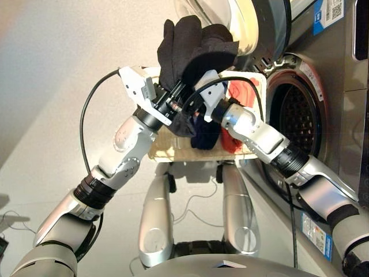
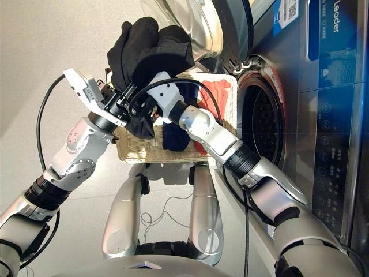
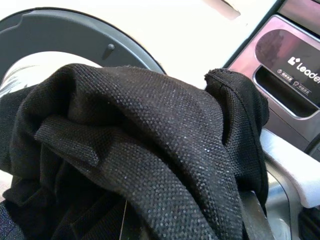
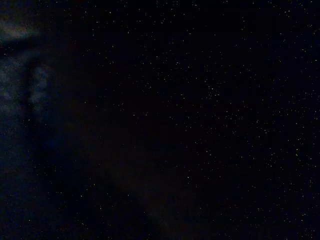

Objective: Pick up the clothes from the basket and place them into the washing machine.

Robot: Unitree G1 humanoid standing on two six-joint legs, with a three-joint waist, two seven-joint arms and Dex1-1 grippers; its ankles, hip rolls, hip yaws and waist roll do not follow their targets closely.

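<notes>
Holding: both arms were raised over the basket (image 1: 167, 149), with the black garment (image 1: 193, 49) bunched above the two wrists, lifted clear of the basket.
Left claw: the left claw (image 1: 176, 95) reached into the underside of the black bundle; cloth covered its fingers, so I could not tell whether they were apart or together.
Right claw: the right claw (image 1: 196, 95) met the same bundle from the other side; its wrist view was all dark, and its fingers were hidden too, so I could not tell their state.
Black garment: it looked soft, light and limp, a knit that folded over itself and drooped in a tail below the wrists; it probably needed holding at the thick middle of the bunch, since a hold on a loose edge might let it unroll and snag.
Basket contents: the navy garment (image 1: 204, 138) lay inside the near rim, and the coral-red garment (image 1: 239, 95) lay beside it on the machine side.
Washing machine: the washing machine (image 1: 340, 109) stood to the robot's right, its door (image 1: 253, 26) swung open above the basket and the steel drum (image 1: 297, 112) exposed, near the raised bundle.
</notes>
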